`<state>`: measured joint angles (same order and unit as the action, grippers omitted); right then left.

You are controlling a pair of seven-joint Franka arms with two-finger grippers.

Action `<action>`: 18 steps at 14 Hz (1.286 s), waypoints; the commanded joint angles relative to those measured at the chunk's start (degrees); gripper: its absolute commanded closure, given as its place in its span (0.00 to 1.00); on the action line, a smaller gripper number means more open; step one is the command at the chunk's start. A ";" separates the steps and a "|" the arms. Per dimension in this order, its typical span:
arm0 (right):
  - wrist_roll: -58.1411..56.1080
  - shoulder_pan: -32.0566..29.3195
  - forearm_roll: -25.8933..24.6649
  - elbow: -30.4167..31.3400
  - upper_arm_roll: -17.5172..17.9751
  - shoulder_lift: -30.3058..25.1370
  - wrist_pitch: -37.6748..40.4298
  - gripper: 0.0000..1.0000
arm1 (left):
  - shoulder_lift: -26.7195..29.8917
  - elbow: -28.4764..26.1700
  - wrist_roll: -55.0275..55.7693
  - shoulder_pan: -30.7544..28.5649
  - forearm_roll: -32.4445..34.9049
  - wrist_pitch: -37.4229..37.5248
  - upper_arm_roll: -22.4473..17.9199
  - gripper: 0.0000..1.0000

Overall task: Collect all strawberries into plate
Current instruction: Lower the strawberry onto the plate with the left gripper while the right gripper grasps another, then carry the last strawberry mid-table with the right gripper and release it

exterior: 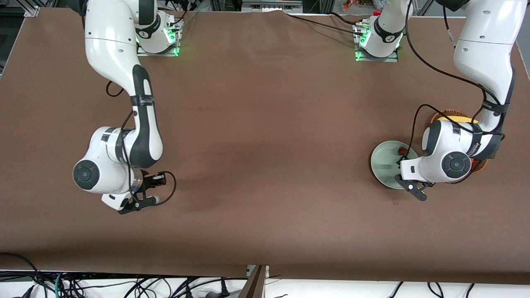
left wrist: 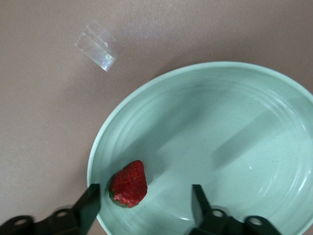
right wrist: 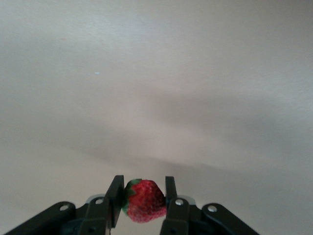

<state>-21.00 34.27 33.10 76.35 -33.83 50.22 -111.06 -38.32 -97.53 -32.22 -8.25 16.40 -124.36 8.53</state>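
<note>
The near edge of the brown cloth-covered table [exterior: 265, 248] runs along the bottom of the front view, with a wide strip of bare cloth between it and both of my claws.

My right gripper [exterior: 143, 195] hangs low over that bare cloth toward the right arm's end of the table, in the lower part of the front view. Its forearm drops from the base at the top edge, and the wrist is bent so the claw points down. In the right wrist view its two black fingers [right wrist: 116, 196] are pinched narrow on a small red strawberry with a green cap [right wrist: 144, 200], one finger on each side of the berry. Below it is only plain cloth, so there is room to move on every side.

My left gripper [left wrist: 146, 196] is over the round, shallow, pale mint-green plate [exterior: 383, 165], toward the left arm's end of the table. Its fingers stand wide apart and grip nothing. A second red strawberry [left wrist: 128, 184] lies loose on the plate's floor between them, close to one finger and near the plate's raised rim [left wrist: 95, 152]. The rest of the plate's floor is bare. A small scrap of clear tape [left wrist: 96, 45] sits on the cloth, apart from the rim.

The left arm folds down steeply from its base, and its bulky wrist covers part of the plate. Just beside the plate, and farther from the front camera, is a brown wicker basket [exterior: 449, 113] with something yellow [exterior: 460, 119] in it, mostly hidden under that arm.
</note>
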 commanded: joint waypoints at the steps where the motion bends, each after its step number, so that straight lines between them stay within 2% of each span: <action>1: 5.86 2.37 3.10 0.38 0.16 -1.00 1.02 0.76 | 3.24 -0.12 -0.56 -0.01 0.83 3.76 1.48 0.00; 4: 16.04 6.76 8.03 0.38 0.08 -1.00 0.93 0.76 | 5.62 0.58 1.89 0.07 -0.66 8.33 3.50 0.00; 7: 29.14 11.94 8.83 -0.14 0.51 -0.22 -1.95 0.76 | 7.81 0.67 8.47 0.60 -6.01 10.88 4.64 0.00; 9: 37.13 12.83 9.18 -0.50 4.71 -0.21 -5.99 0.76 | 8.78 0.76 12.52 0.60 -6.82 10.89 6.31 0.00; 13: 51.65 12.84 9.09 -1.90 15.34 0.57 -18.99 0.76 | 9.14 0.59 27.70 0.60 -7.61 12.03 12.55 0.00; 15: 55.44 12.92 9.01 -1.90 20.18 1.10 -25.32 0.75 | 8.53 0.58 31.95 1.04 -7.61 11.42 13.61 0.00; 16: 56.85 13.45 8.92 -1.90 22.12 1.19 -27.44 0.75 | 8.44 0.58 32.40 1.30 -7.70 11.07 14.23 0.00; 18: 60.36 16.42 9.00 -1.90 22.66 1.72 -31.57 0.73 | 8.26 0.50 34.24 2.01 -10.49 9.84 14.41 0.00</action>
<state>35.87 48.74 41.37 75.64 -11.79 51.07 -139.44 -30.14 -96.84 0.23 -6.51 8.43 -113.66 22.78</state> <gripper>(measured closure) 0.617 0.000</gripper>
